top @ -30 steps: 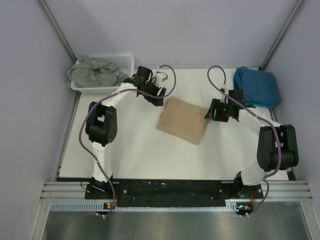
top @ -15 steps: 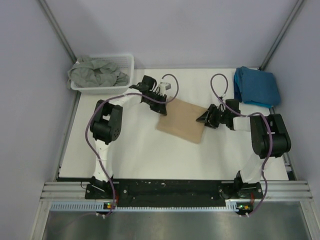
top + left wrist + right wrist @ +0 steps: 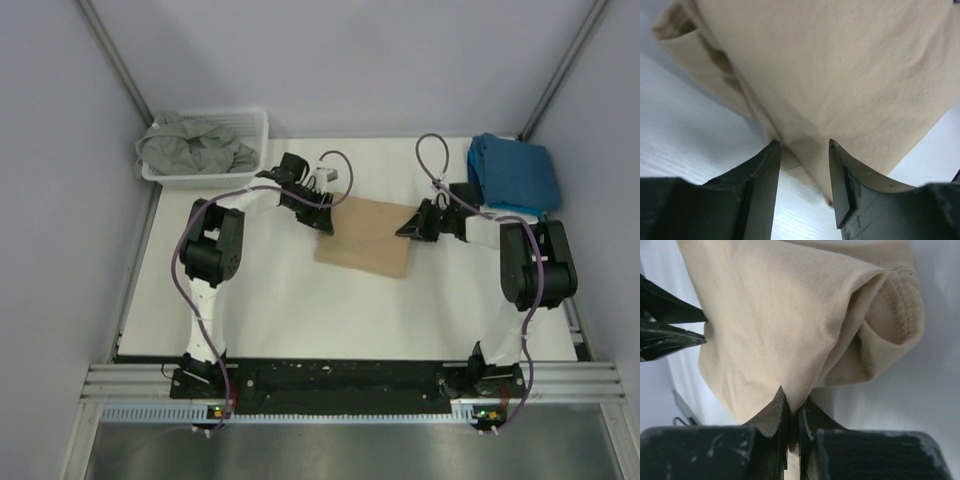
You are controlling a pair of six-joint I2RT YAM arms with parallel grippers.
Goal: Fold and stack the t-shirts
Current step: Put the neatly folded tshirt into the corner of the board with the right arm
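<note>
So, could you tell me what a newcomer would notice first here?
The folded tan shirt lies in the middle, the right fingers pinching its right edge and the left fingers open around its left corner. A folded teal shirt sits far right; a grey-green shirt fills the basket far left.

Top view. Table [image 3: 300,310] fills mid-frame. Centre: folded t-shirt [image 3: 365,240] flat on the table. At its upper left corner, left gripper [image 3: 322,215]; at its right edge, right gripper [image 3: 405,230]. Upper left: basket [image 3: 258,122] at the table's far corner, crumpled t-shirt [image 3: 190,148] in it. Upper right: second folded t-shirt [image 3: 515,175], well apart from the centre one.
</note>
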